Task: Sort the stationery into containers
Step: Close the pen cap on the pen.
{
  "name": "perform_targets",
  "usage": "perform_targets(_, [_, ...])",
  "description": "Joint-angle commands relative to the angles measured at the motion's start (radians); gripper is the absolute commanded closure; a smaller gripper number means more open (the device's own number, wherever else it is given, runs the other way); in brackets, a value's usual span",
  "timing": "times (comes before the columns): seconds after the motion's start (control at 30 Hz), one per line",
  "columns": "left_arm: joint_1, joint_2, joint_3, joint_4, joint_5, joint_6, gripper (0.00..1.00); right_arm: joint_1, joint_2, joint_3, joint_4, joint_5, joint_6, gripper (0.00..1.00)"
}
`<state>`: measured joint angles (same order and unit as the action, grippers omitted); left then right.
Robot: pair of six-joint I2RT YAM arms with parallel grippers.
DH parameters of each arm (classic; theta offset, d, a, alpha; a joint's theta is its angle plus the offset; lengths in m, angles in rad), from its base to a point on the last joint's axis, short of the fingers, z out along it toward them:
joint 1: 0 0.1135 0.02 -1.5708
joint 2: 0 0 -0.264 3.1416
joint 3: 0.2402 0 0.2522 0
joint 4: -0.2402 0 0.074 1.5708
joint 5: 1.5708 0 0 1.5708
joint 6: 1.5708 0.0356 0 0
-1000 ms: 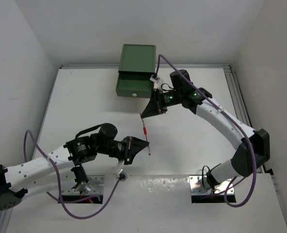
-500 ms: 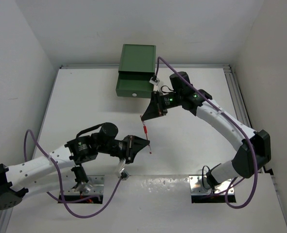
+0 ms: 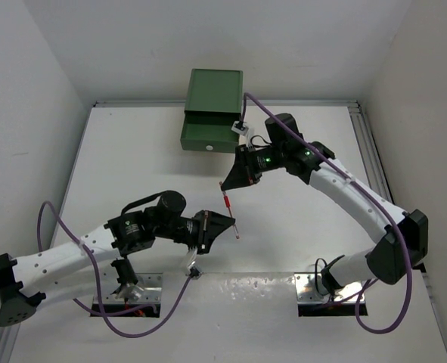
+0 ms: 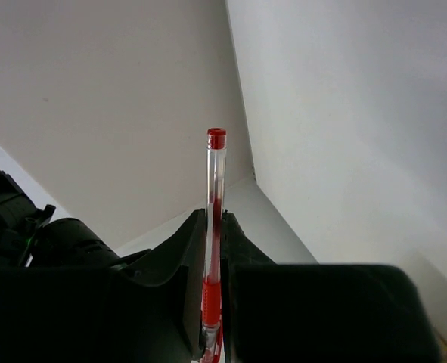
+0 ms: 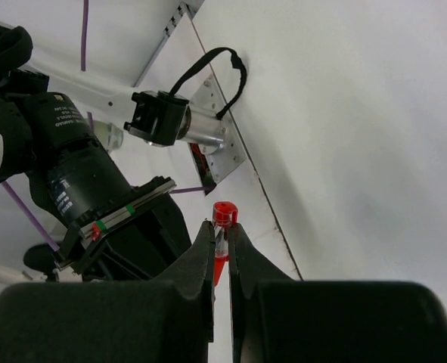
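Two grips were closed: left gripper (image 3: 226, 224) clamped on red pen (image 4: 215, 219), right gripper (image 3: 224, 184) squeezed tight on same red pen (image 5: 222, 215). Green drawer (image 3: 208, 137) sat at 12 o'clock.

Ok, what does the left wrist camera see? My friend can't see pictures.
A red pen with a clear barrel is clamped between the left gripper's two black fingers, its red end pointing away from the camera. Behind it are plain white surfaces meeting in a corner.

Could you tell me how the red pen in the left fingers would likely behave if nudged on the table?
The pen looks stiff: it juts straight from the left fingers unsupported. Its slim round barrel would probably roll. Clear plastic suggests light weight.
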<state>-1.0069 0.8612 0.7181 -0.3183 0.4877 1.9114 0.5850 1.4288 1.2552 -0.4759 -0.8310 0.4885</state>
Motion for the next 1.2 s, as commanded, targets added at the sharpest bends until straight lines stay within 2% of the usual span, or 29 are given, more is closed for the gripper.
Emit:
perform_targets(0.0, [0.033, -0.010, -0.029, 0.133, -0.113, 0.049, 1.00, 0.022, -0.039, -0.010, -0.066, -0.048, -0.037, 1.00])
perform_targets(0.2, [0.033, -0.021, -0.057, 0.166, -0.130, 0.130, 1.00, 0.022, -0.034, -0.007, -0.064, -0.051, -0.045, 1.00])
perform_targets(0.27, [0.033, -0.027, -0.068, 0.183, -0.127, 0.161, 1.00, 0.024, -0.030, -0.002, -0.064, -0.057, -0.045, 0.96])
perform_targets(0.4, [0.033, -0.027, -0.055, 0.163, -0.117, 0.189, 1.00, 0.024, -0.024, 0.004, -0.058, -0.059, -0.039, 0.66])
perform_targets(0.5, [0.033, -0.027, -0.055, 0.156, -0.115, 0.207, 1.00, 0.019, -0.022, 0.007, -0.049, -0.068, -0.027, 0.51])
perform_targets(0.73, [0.033, -0.028, -0.052, 0.114, -0.103, 0.259, 1.00, 0.003, -0.001, 0.044, -0.035, -0.083, 0.001, 0.34])
perform_targets(0.9, [0.033, -0.027, -0.054, 0.101, -0.084, 0.278, 1.00, -0.002, 0.038, 0.098, -0.038, -0.023, -0.002, 0.31])
perform_targets(1.17, [0.028, -0.025, -0.039, 0.073, -0.058, 0.284, 1.00, 0.009, 0.090, 0.151, -0.036, 0.053, -0.007, 0.35])
